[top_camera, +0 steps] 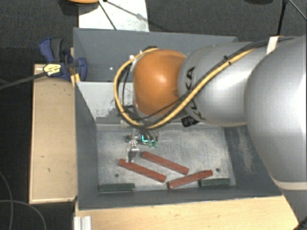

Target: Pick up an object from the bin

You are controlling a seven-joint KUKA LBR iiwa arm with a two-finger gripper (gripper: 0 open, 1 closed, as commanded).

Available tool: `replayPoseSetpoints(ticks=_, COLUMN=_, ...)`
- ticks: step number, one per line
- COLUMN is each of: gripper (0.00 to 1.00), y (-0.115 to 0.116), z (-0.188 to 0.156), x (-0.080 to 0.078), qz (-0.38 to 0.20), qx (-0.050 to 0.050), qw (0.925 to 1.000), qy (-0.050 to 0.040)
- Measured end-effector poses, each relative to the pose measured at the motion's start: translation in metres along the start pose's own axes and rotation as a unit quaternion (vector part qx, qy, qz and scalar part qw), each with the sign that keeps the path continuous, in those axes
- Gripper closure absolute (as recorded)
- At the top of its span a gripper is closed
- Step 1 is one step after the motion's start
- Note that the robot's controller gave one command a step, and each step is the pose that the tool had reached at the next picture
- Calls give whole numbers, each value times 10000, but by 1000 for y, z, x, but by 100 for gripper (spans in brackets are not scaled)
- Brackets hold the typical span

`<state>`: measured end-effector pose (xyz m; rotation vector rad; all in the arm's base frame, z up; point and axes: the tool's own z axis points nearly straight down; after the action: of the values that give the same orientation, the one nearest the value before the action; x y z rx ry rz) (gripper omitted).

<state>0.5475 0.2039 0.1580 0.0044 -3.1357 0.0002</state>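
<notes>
My gripper hangs below the arm's wrist, low over the left middle of the bin floor. Its tip is just above the left end of a long red-brown stick that lies slanting across the floor. A second red-brown stick lies almost parallel just behind it, with its left end close beside the gripper. A third, shorter red-brown stick lies to the right near the front wall. Whether the gripper touches either stick is hidden.
Two dark flat bars lie against the bin's front wall, one at the left and one at the right. The arm and its orange cover hang over the back and right of the bin.
</notes>
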Motion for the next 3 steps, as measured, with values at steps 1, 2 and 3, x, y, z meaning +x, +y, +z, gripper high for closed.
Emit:
replayPoseSetpoints(ticks=1, gripper=0, y=-1, z=-4, x=-2, qz=24, qx=-8, qw=10000, qy=-39)
replayPoseSetpoints(ticks=2, gripper=0, y=-9, z=30, x=9, qz=92, qx=-24, qw=9999, qy=-84)
replayPoseSetpoints(ticks=3, gripper=100, y=-35, z=85, x=32, qz=-123, qx=-20, qw=9999, qy=-91)
